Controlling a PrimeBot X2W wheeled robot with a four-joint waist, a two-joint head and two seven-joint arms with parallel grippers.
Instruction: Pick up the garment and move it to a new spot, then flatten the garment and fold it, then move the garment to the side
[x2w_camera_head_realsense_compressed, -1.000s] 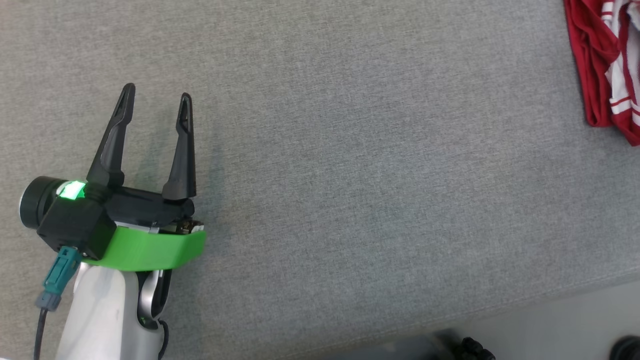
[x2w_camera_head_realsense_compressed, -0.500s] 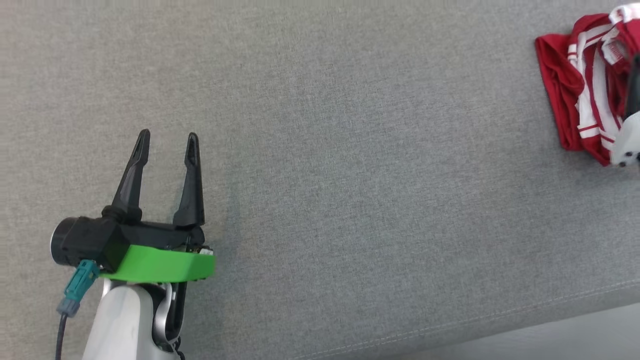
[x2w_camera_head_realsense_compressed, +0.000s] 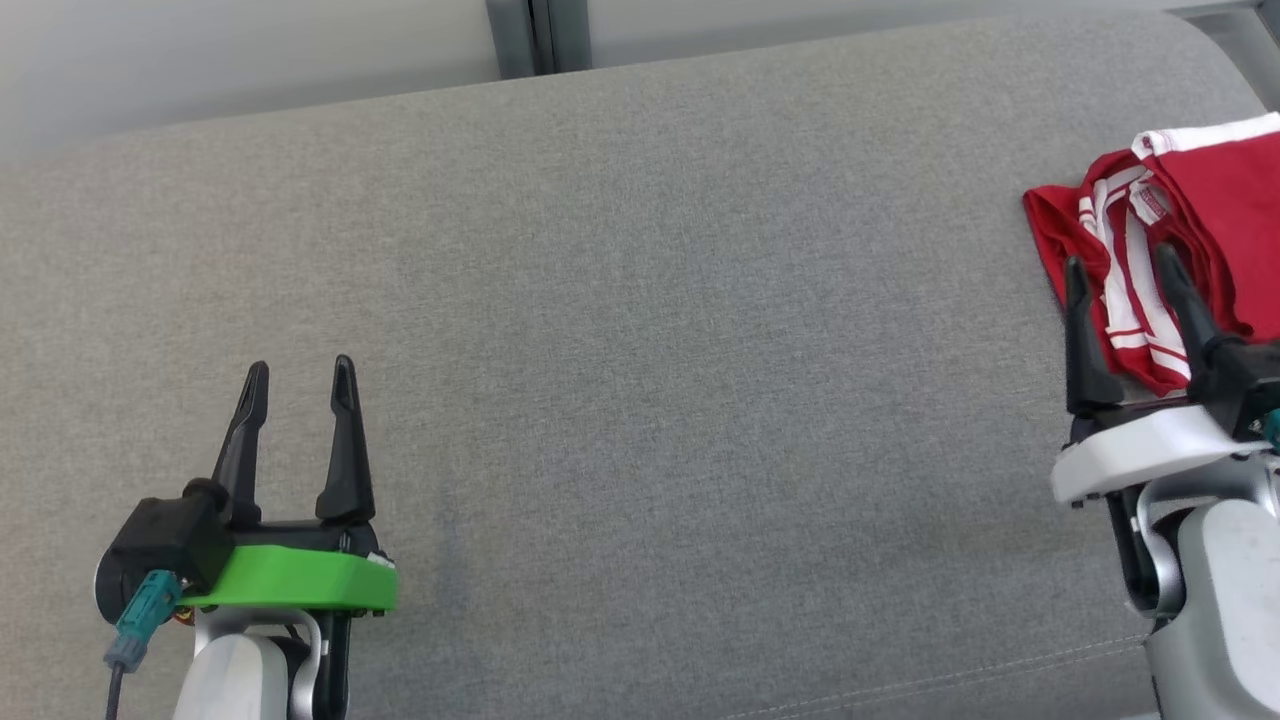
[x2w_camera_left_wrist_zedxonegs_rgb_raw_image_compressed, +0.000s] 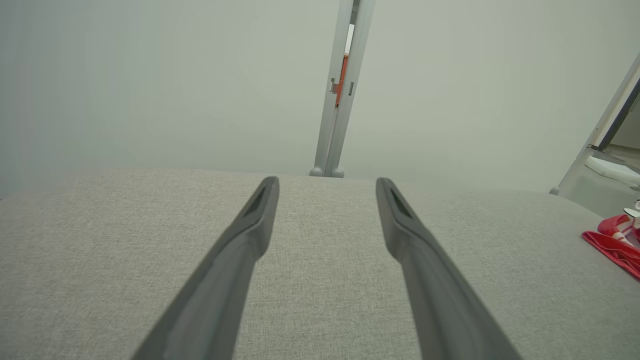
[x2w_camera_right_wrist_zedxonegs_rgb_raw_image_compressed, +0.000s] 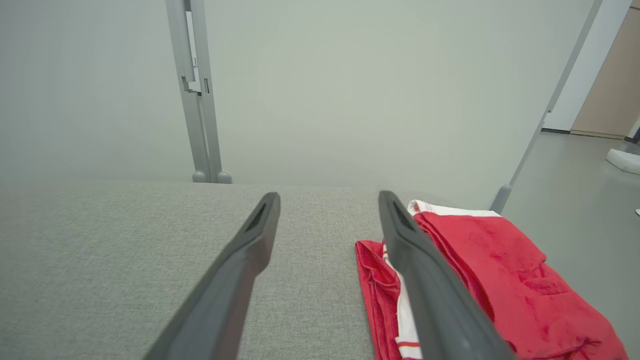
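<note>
Lying in a loose red-and-white bundle at about 2 o'clock in the head view, the garment (x2w_camera_head_realsense_compressed: 1200, 210) sits at the right end of the grey tabletop (x2w_camera_head_realsense_compressed: 640, 300). I judge it already set aside, though the fold looks rough. The right hand (x2w_camera_head_realsense_compressed: 1117, 256), at 4 o'clock, has its fingers apart at the bundle's near edge, holding nothing. The left hand (x2w_camera_head_realsense_compressed: 300, 364), at 8 o'clock, is likewise spread and empty. Since a second ago the camera has swung, bringing the right hand into view.
</note>
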